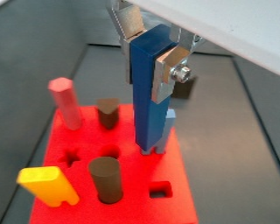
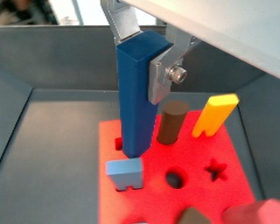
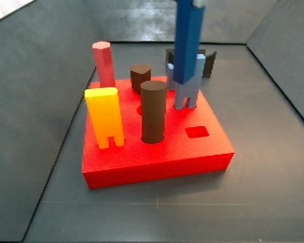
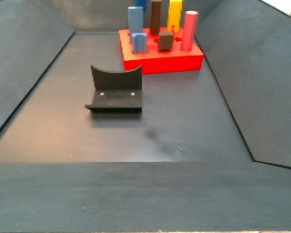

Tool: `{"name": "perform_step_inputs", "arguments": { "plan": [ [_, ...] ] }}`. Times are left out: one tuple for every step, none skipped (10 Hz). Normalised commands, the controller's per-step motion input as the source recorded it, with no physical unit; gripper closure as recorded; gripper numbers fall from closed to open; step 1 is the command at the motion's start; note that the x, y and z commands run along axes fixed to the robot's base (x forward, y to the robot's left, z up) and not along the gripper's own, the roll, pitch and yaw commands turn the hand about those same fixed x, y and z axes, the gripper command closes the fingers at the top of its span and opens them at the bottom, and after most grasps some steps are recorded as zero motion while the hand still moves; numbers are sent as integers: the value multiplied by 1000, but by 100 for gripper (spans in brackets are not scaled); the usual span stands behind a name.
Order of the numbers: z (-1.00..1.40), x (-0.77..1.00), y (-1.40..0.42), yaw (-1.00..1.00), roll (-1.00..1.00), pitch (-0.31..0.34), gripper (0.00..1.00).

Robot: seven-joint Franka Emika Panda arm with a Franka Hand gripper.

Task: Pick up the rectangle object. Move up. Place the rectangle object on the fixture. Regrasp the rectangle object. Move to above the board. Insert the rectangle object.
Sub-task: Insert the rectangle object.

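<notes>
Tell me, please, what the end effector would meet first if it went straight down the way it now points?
Probably the red board: the end effector holds the blue rectangle object upright, its lower end in the air above the board. It is not in a slot.

The rectangle object (image 1: pixel 149 92) is a tall blue bar, upright, pinched between the jaws near its upper end. Its lower end is in the air above the red board (image 1: pixel 178 206), beneath the jaws. The dark fixture (image 4: pixel 115 88) stands well apart from the jaws.

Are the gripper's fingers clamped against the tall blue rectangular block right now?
Touching: in both wrist views the gripper pads press the tall blue rectangular block.
</notes>
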Motion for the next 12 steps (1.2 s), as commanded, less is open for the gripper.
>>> {"name": "perform_step_inputs", "arguments": {
  "plan": [
    [-149, 351, -60, -726, 16, 0, 100],
    [-49, 163, -129, -631, 1, 170, 100],
    [-6, 120, -149, -637, 0, 197, 100],
    [-20, 131, -151, -660, 0, 166, 100],
    [-43, 0, -149, -677, 0, 263, 100],
    [-57, 0, -154, -703, 0, 334, 100],
    [-66, 0, -154, -649, 0, 407, 100],
    [-60, 0, -160, -569, 0, 496, 100],
    [-49, 0, -160, -529, 0, 500, 100],
    [-83, 0, -137, -511, 0, 500, 100],
    [-223, 377, -40, -586, -19, 87, 100],
    [-317, 563, 0, -563, -26, 0, 100]
  ]
}}
